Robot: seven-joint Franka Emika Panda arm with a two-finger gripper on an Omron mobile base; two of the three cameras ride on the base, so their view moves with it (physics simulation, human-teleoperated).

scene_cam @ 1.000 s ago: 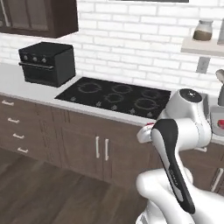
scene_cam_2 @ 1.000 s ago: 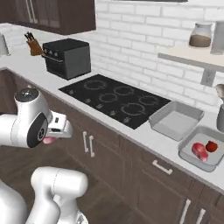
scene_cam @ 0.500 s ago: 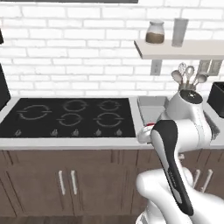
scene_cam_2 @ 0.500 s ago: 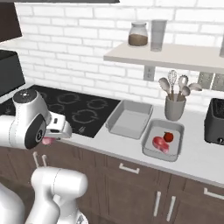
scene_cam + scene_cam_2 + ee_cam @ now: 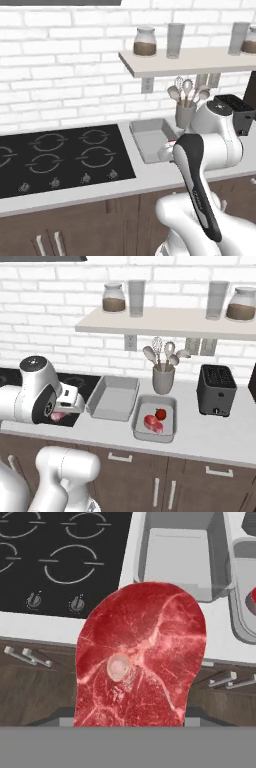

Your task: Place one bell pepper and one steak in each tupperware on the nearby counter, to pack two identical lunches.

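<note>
Holding a steak (image 5: pixel 140 662), the gripper (image 5: pixel 59 415) is clamped on it, out in front of the counter near the empty tub (image 5: pixel 114 398). It looks floppy and slippery, so grip its middle.
</note>
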